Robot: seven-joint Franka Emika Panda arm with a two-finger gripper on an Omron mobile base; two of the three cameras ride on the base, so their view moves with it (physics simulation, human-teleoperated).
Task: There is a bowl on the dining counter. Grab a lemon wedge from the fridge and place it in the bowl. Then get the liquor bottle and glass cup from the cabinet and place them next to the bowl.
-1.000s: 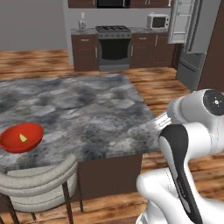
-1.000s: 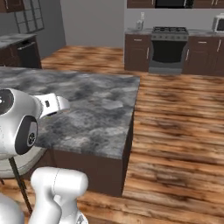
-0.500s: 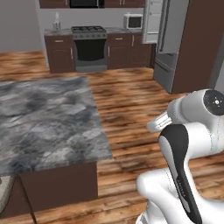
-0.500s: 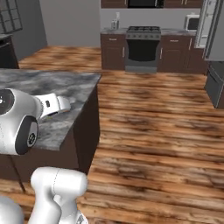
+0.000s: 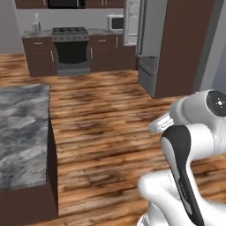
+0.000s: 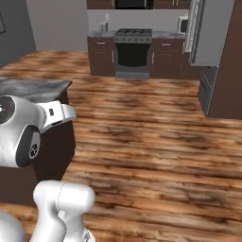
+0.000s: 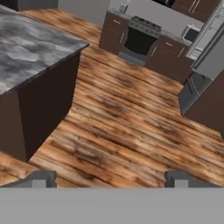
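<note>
The dining counter [image 5: 22, 128] with its grey marble top lies at the left; one corner of it shows in the right base view [image 6: 33, 86] and in the hand view [image 7: 35, 48]. The grey fridge [image 5: 148, 48] stands ahead to the right with its upper door [image 5: 132, 22] swung open; it also appears at the right in the other views [image 6: 208, 33] [image 7: 210, 59]. My gripper [image 7: 111, 179] hangs open over bare wooden floor with nothing between its fingertips [image 7: 43, 178]. The bowl, lemon wedge, liquor bottle and glass cup are out of view.
A black stove [image 5: 69, 46] between dark brown base cabinets [image 5: 39, 55] lines the back wall, with a microwave [image 5: 115, 21] on the worktop. A tall brown panel [image 5: 185, 44] flanks the fridge. Wooden floor [image 5: 106, 114] stretches between counter and fridge.
The whole picture has shifted: the base has turned and driven toward the fridge. The counter has slid off to the left and the red bowl has left the picture. The gripper stays open.
</note>
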